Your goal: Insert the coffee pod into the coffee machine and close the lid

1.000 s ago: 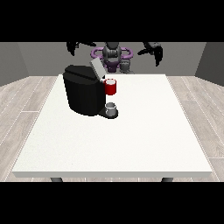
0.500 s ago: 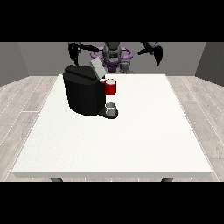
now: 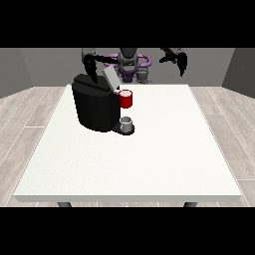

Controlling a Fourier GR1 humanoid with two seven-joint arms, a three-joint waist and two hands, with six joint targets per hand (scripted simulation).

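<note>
No readable writing or brand anywhere. Black coffee machine [image 3: 94, 107] upper left of centre on white bench [image 3: 149, 159], lid [image 3: 110, 78] tilted up. Red thing at the machine [image 3: 126, 99]; grey thing [image 3: 126, 122] below it, can't confirm pod. Robot hand at view's left [image 3: 90, 67] over machine top, robot hand at view's right [image 3: 179, 61] raised; can't tell either's fingers.

A large white rectangular table [image 3: 164, 149] spreads beneath the fingers [image 3: 93, 74] of the hand at the view's left [image 3: 90, 63] and runs from them toward the camera. Dark table legs [image 3: 63, 204] show under its near edge, well apart from those fingers. Pale wood-plank floor [image 3: 30, 114] lies lower at either side of them, and plain grey walls [image 3: 30, 69] stand level with them.
</note>
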